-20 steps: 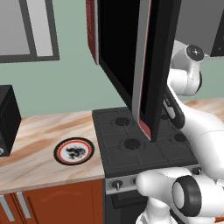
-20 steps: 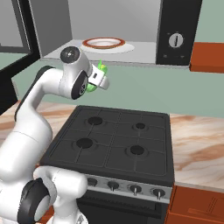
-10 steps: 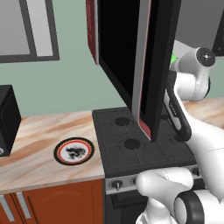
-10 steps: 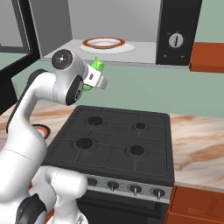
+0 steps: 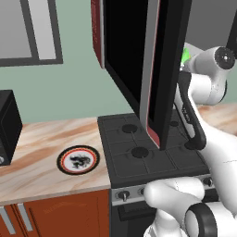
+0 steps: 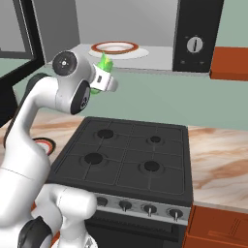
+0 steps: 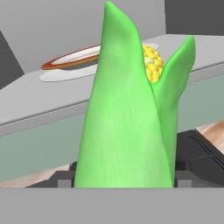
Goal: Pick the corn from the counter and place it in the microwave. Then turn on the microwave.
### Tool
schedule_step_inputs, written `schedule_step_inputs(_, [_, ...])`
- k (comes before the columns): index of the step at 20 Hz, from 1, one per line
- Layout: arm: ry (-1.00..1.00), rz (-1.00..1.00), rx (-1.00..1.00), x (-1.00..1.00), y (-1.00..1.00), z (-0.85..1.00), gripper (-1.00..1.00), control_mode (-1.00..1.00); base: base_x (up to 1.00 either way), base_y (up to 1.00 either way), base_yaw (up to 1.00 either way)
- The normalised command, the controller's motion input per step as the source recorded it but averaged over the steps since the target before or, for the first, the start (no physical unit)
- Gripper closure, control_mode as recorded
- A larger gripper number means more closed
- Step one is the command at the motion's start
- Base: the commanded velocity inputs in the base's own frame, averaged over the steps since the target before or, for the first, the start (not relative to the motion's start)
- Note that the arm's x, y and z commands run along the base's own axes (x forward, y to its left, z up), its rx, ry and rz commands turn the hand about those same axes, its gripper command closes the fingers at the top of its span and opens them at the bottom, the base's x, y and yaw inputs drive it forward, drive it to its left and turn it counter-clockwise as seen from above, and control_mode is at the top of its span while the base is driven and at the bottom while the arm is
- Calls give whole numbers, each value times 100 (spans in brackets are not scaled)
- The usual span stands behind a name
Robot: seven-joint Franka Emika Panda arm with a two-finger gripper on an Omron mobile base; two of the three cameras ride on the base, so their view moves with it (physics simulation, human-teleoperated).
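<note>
The claw (image 6: 102, 77) grips the bright-green husked corn cob (image 7: 131, 118), raised just before the open black microwave (image 6: 145, 29) with its red-rimmed plate (image 6: 115, 47).

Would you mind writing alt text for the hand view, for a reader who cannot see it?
A green corn husk with yellow kernels showing near its tip stands close to the camera. Behind it is the open microwave with a red-rimmed plate inside; a black stovetop lies below.
</note>
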Motion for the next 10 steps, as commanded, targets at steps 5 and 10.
schedule_step_inputs(5, [-2,3,-2,0,0,28,100,-100,0,0,0])
schedule_step_inputs(10, [-1,2,-2,0,0,28,100,-100,0,0,0])
